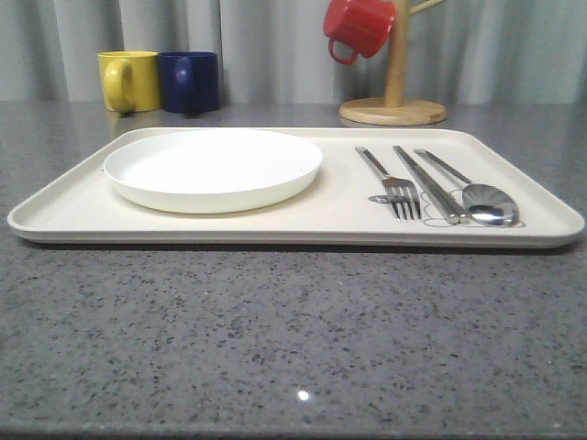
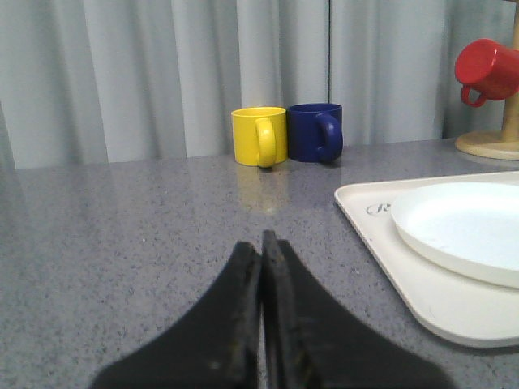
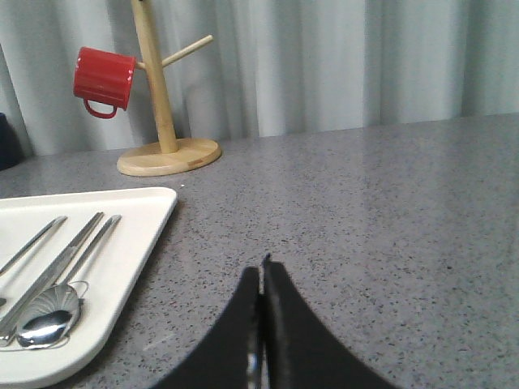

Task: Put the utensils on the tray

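The cream tray lies across the middle of the grey table. On its left half rests the round white plate. Side by side on its right half lie the fork, the chopsticks and the spoon. My left gripper is shut and empty, well above bare table beside the tray's left end. My right gripper is shut and empty too, over the table off the tray's right end, with the spoon and chopsticks in its view.
A yellow mug and a blue mug stand at the back left by a grey curtain. A wooden mug tree holding a red mug stands at the back right. Bare table stretches in front of the tray.
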